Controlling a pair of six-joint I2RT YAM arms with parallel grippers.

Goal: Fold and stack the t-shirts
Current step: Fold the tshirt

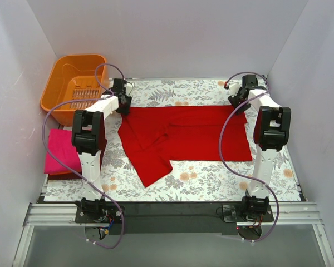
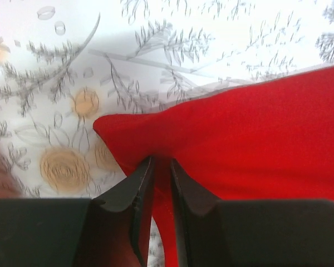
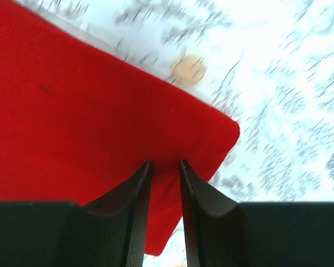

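A bright red t-shirt (image 1: 183,133) lies partly folded on the floral cloth, with one flap reaching toward the near edge. My left gripper (image 1: 124,105) is at its far left corner. In the left wrist view the gripper (image 2: 161,161) is slightly open at the red cloth (image 2: 245,133) near that corner. My right gripper (image 1: 237,104) is at the far right corner. In the right wrist view the gripper (image 3: 165,162) is partly open at the red cloth (image 3: 83,111) there. A folded magenta-pink shirt (image 1: 61,150) lies at the left edge on top of a dark red one (image 1: 64,176).
An orange slotted basket (image 1: 72,69) stands at the far left corner. The grey-and-orange floral cloth (image 1: 211,178) covers the table. White walls close in the back and both sides. The arm bases sit on a rail (image 1: 172,214) at the near edge.
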